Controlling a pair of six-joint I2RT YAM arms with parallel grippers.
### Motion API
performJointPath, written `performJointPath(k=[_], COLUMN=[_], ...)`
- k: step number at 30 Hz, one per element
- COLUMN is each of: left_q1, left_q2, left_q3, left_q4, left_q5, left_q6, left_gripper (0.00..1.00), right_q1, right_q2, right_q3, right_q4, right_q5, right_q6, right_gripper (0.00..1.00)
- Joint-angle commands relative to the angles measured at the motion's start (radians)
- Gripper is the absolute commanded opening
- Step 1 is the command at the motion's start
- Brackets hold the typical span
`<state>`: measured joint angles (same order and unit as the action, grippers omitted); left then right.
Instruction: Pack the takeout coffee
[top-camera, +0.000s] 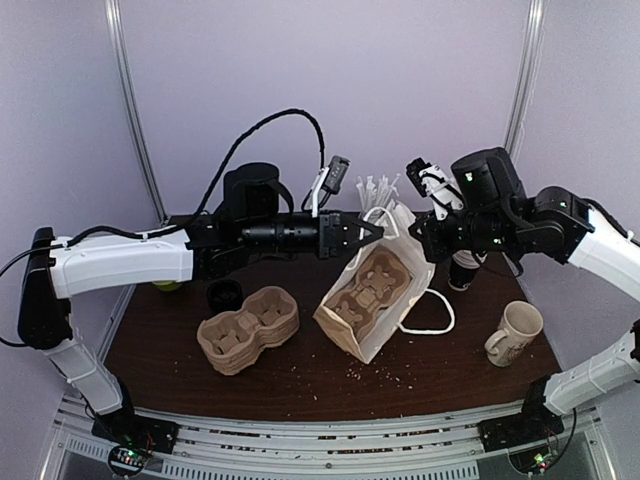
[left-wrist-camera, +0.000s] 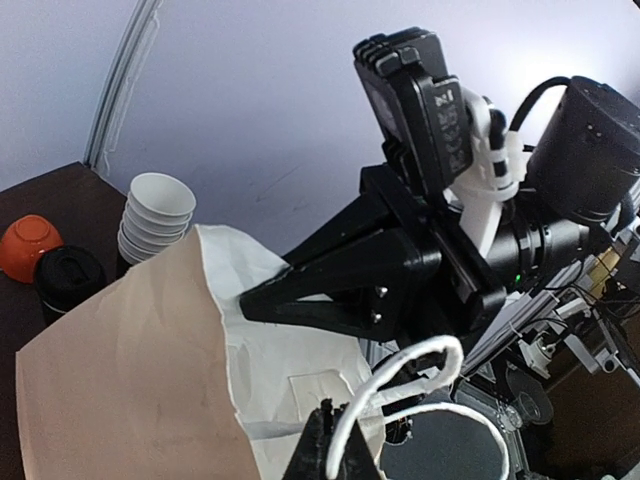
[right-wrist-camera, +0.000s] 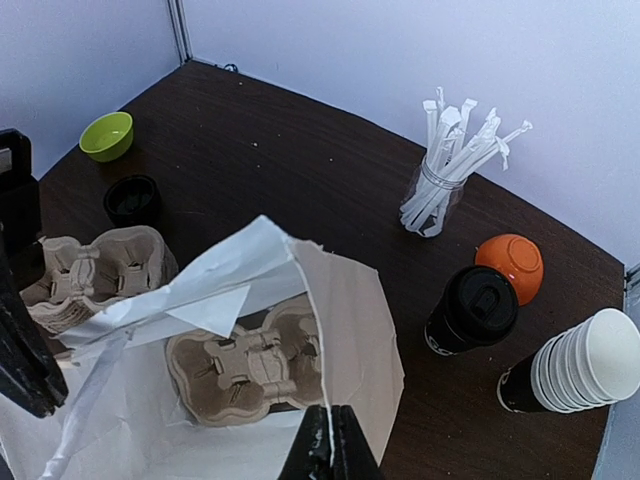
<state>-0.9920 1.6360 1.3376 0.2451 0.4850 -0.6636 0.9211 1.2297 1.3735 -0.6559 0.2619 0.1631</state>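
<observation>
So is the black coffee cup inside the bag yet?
No, the black coffee cup stands on the table, outside the bag.

Cup carrier (right-wrist-camera: 250, 370) occupies the bag (right-wrist-camera: 355, 320); stacked cups (right-wrist-camera: 585, 372) crowd the takeout coffee (right-wrist-camera: 472, 310).

**Your takeout coffee stands lidded on the counter**

You have the takeout coffee (right-wrist-camera: 472, 310) upright on the dark counter (right-wrist-camera: 300, 170), outside the paper bag (right-wrist-camera: 350, 330) and to its side. It is a black paper cup with small white print, and its black plastic lid is on. It stands just beside the orange bowl (right-wrist-camera: 510, 265) and near the stack of white cups (right-wrist-camera: 585, 372).
</observation>
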Motion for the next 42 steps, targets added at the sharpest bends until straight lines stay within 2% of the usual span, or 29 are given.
performJointPath(k=[1,10,18,22,27,31,33,37,42], left_q1=[-0.004,0.013,0.081,0.104,0.127,0.139,0.144,0.150,0.152], left_q2=[-0.049,-0.061,-0.039,-0.023,0.007,0.019,0.021,0.018,-0.007], left_q3=[0.054,0.126,0.102,0.101,0.100,0.104,0.109,0.107,0.077], left_q4=[-0.052,-0.189,-0.224,-0.234,-0.247,-0.264,-0.275,-0.293,-0.300], left_q5=[-0.087,-0.175,-0.149,-0.145,-0.137,-0.135,-0.138,-0.137,-0.134], left_q6=[-0.052,-0.059,-0.180,-0.191,-0.198,-0.190,-0.180,-0.158,-0.133], left_gripper=[0.00,0.00,0.00,0.00,0.00,0.00,0.00,0.00,0.00], right_q1=[0.007,-0.009,-0.102,-0.123,-0.134,-0.137,-0.138,-0.143,-0.186], right_q2=[0.031,0.121,0.182,0.210,0.218,0.212,0.210,0.185,0.154], right_q3=[0.096,0.214,0.218,0.225,0.223,0.231,0.244,0.266,0.291], right_q4=[-0.129,-0.179,-0.151,-0.148,-0.143,-0.155,-0.170,-0.174,-0.160], right_q5=[0.012,0.035,-0.087,-0.125,-0.143,-0.173,-0.198,-0.196,-0.174], right_q6=[0.071,0.090,0.093,0.084,0.087,0.088,0.086,0.087,0.098], right_gripper=[0.00,0.00,0.00,0.02,0.23,0.52,0.63,0.77,0.87])
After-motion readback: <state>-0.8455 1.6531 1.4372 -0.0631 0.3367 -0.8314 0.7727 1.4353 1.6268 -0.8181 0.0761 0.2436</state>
